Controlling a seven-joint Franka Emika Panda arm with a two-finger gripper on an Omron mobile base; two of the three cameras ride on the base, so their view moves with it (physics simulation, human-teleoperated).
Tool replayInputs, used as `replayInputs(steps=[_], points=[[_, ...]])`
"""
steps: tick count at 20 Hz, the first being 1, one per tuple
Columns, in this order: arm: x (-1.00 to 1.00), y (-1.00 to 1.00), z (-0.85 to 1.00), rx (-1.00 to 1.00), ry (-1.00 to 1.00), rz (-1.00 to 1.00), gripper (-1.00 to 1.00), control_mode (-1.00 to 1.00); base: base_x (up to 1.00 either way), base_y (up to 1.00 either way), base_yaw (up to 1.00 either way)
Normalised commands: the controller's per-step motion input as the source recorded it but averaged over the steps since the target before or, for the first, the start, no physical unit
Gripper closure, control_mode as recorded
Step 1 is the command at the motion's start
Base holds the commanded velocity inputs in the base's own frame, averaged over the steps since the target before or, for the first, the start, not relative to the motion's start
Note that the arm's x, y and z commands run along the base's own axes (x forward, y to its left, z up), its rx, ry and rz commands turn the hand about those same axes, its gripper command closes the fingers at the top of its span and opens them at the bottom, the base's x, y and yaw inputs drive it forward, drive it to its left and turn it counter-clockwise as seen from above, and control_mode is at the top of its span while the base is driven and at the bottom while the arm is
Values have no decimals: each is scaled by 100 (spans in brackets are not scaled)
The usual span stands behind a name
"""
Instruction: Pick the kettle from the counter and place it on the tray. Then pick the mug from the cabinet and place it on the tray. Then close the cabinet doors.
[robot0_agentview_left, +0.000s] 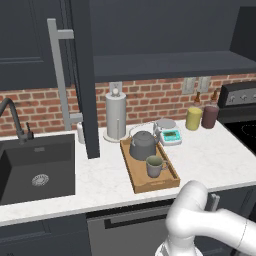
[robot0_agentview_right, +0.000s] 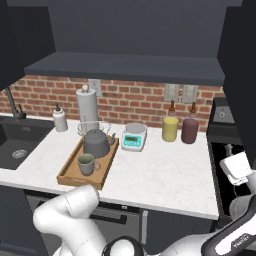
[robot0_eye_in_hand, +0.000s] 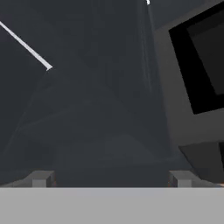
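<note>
The dark grey kettle (robot0_agentview_left: 142, 145) stands at the far end of the wooden tray (robot0_agentview_left: 136, 181) on the white counter (robot0_agentview_left: 210, 155). The grey-green mug (robot0_agentview_left: 154, 166) stands on the tray just in front of it. Above, the navy cabinet (robot0_agentview_left: 165, 65) has a bare shelf. Its left door (robot0_agentview_left: 85, 80) hangs open edge-on, with its bar handle (robot0_agentview_left: 60, 75) showing. The right door (robot0_agentview_right: 241, 75) is open too, and my white hand (robot0_agentview_right: 237, 169) hovers just below it at the far right. My gripper (robot0_eye_in_hand: 110, 179) is open, with nothing between its tips, close to a dark navy panel.
Behind the tray are a paper-towel roll (robot0_agentview_left: 115, 116) and a small scale (robot0_agentview_left: 169, 134). A yellow jar (robot0_agentview_left: 193, 118) and a maroon bottle (robot0_agentview_left: 210, 116) stand by the brick wall. The dark sink (robot0_agentview_left: 37, 167) lies left and the stove (robot0_agentview_left: 242, 127) right.
</note>
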Motion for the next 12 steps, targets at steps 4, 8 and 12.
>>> replayInputs(steps=[4, 8, 12], points=[[0, -29, 40, 0, 0, -18, -100, -100, 0, 0, 0], [0, -10, 35, -6, 0, -11, -100, -100, 0, 0, 0], [-12, 3, 27, -26, -6, -7, -100, -100, 0, 0, 0]])
